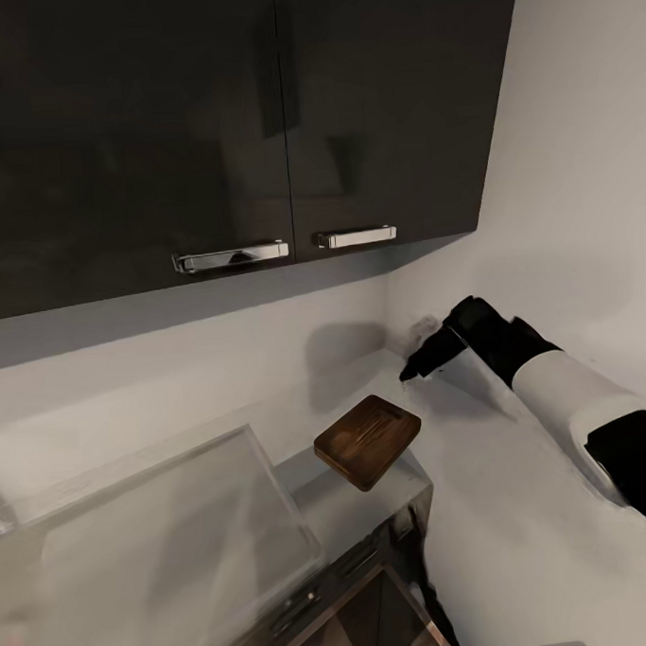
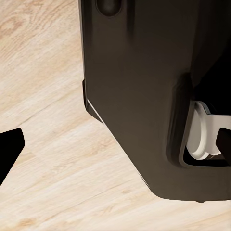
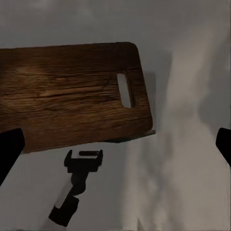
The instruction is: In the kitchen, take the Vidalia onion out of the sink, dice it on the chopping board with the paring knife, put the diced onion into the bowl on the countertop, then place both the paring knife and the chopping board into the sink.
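Overhead, the right tool hangs above the grey steel surface with its fingers apart and empty, likely lining up on the thick dark-brown wooden chopping board nearby. Beside the pale wood floor, the left tool's dark fingertips also stand spread

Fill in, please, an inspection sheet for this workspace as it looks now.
Surface: grey countertop, smooth, running to the white wall.
Job's things: chopping board lies flat on the countertop near its corner, with the slot handle uncovered.
Clutter: nothing seen.
Grippers: right jaws wide apart and empty, low over the countertop between the board and the wall; left jaws wide apart and empty, hanging over the floor.
Cables: nothing seen.
Surroundings: dark wall cabinets with chrome handles above; pale wood floor beside the robot's dark base.
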Available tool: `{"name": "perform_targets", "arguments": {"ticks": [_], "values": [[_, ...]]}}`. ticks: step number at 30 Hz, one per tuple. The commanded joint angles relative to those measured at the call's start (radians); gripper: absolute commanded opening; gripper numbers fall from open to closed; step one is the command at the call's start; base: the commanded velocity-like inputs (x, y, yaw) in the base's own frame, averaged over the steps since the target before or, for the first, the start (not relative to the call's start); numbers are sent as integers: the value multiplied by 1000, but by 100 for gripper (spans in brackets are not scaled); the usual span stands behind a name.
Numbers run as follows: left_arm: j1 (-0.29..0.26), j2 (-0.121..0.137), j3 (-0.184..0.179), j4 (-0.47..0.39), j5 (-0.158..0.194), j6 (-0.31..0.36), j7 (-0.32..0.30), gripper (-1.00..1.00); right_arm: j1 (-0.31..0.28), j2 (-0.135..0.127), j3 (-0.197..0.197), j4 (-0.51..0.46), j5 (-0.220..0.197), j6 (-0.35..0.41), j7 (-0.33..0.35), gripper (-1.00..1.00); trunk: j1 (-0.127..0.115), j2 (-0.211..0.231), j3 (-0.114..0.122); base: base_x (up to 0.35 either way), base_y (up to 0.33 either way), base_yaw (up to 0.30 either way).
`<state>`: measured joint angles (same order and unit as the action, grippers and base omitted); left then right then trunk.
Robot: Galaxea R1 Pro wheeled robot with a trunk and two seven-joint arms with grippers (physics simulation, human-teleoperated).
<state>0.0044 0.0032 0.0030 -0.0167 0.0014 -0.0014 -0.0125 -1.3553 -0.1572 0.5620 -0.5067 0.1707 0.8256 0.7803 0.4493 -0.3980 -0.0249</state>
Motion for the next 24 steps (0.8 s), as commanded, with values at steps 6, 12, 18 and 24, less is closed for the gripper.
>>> {"name": "perform_targets", "arguments": {"ticks": [6, 12, 18, 24], "values": [[0, 0, 0, -2, 0, 0, -1, 100, -26, -21, 11, -43, 40, 3, 92, 100, 1, -2, -2, 0, 0, 0], [0, 0, 0, -2, 0, 0, -1, 100, -31, -25, 17, -50, 78, 1, 103, 100, 1, -2, -2, 0, 0, 0], [0, 0, 0, -2, 0, 0, -1, 100, -31, -26, 19, -52, 87, 3, 104, 100, 1, -2, -2, 0, 0, 0], [0, 0, 0, -2, 0, 0, -1, 100, -31, -27, 19, -52, 91, 2, 88, 100, 1, -2, -7, 0, 0, 0]]}}
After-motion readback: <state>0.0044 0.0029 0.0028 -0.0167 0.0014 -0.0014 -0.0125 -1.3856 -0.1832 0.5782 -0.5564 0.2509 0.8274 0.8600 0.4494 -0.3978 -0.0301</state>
